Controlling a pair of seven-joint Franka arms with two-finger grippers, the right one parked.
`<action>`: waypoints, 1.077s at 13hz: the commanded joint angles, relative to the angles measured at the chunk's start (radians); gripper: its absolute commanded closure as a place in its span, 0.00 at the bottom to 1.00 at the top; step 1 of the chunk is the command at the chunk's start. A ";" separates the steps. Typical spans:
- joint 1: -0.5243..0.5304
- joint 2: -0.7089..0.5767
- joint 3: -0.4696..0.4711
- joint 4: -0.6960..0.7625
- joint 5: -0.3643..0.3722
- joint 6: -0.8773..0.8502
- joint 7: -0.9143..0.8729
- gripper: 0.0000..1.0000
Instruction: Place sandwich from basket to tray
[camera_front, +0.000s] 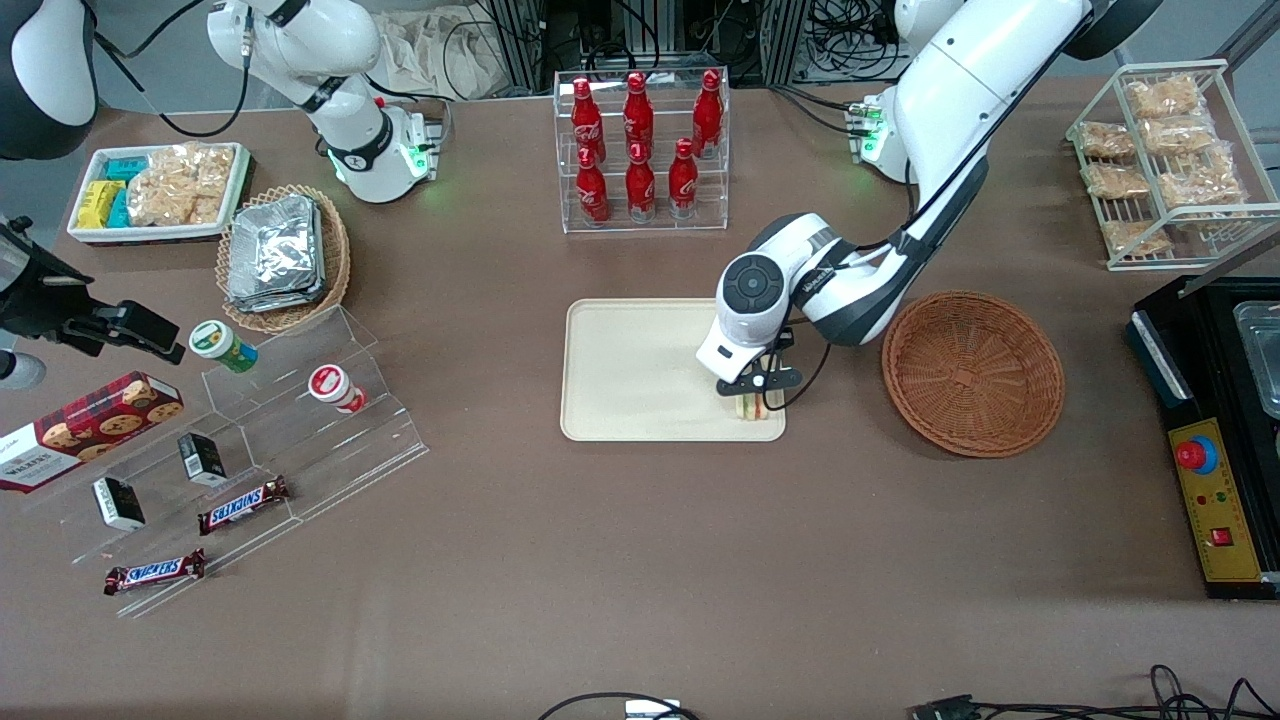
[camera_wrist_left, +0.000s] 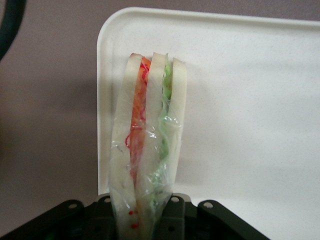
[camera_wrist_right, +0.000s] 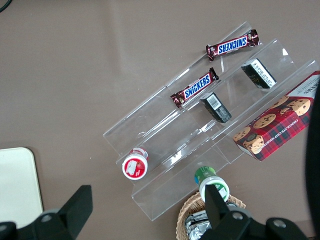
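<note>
Clear-wrapped triangular sandwich wedge (camera_wrist_left: 147, 145), white bread with red and green filling, sits pinched in the left arm's hand (camera_front: 757, 393), standing on edge over the corner of the flat cream-beige rectangular plastic tray (camera_front: 640, 375) nearest the round brown woven wicker basket (camera_front: 973, 372). Probably touching the tray surface, hard to confirm. Basket holds nothing, sits on the brown table (camera_front: 640, 560) beside the tray, toward the working arm's end.

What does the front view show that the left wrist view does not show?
Only the front view shows the basket, empty, beside the tray, and the cola bottles. The left wrist view more clearly shows the sandwich's red and green filling layers under clear wrap. Both show the end effector holding the sandwich over the tray near its corner.
</note>
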 joint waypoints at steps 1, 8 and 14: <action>0.009 -0.019 -0.005 0.009 0.019 -0.012 -0.023 0.00; 0.011 -0.298 0.002 0.189 -0.142 -0.380 0.142 0.00; -0.047 -0.643 0.439 0.034 -0.332 -0.402 0.511 0.00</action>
